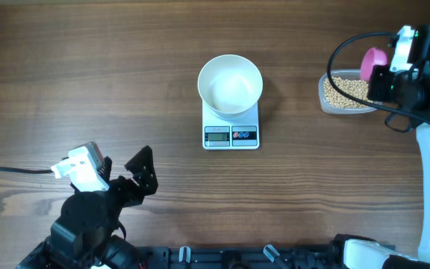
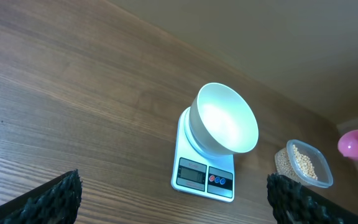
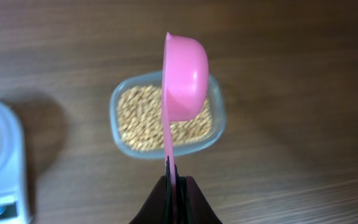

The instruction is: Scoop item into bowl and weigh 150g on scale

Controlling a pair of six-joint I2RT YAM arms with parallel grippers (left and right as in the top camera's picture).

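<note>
robot test bench, wood-grain table (image 1: 88,75)

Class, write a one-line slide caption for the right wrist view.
Right hand holds a pink scoop on edge above the tub of beans.

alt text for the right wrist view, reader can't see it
The right gripper is shut on the handle of a pink scoop, holding it tipped on its side over a clear tub of tan beans on the wooden table. The white scale shows at the left edge.
</note>
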